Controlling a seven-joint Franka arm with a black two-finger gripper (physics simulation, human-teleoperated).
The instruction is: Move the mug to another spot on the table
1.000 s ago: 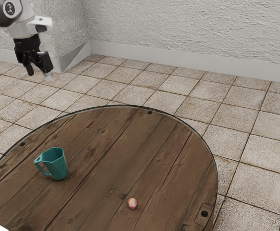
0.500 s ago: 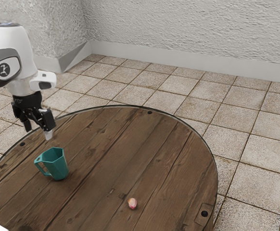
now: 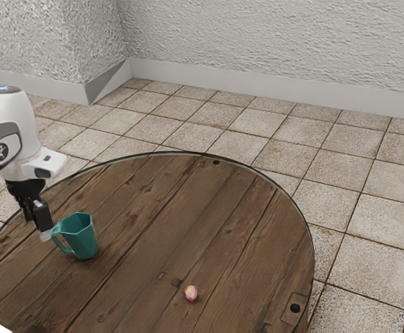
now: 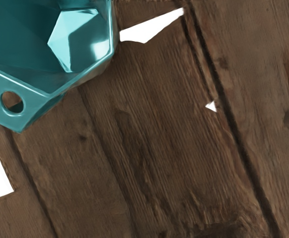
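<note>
1. The gripper hangs low over the edge of the round wooden table. Whether it is open or closed cannot be read from this angle.
2. The teal mug stands upright on the table just beside the hand, mouth up. Nothing is gripping it.
3. Key relation: the mug is off to one side of the hand, not beneath it. In the wrist view the mug sits off-centre, and bare planks lie under the hand.
4. The handle is on the mug's hand-facing side. Its ring is the part nearest the gripper. Contact between them cannot be confirmed.
5. Judgement: this is the approach stage, with no grasp made yet. The next move needs a short sideways shift toward the mug, lined up on its rim or handle.
6. A small pink object lies well apart from the hand, beyond the mug.
</note>
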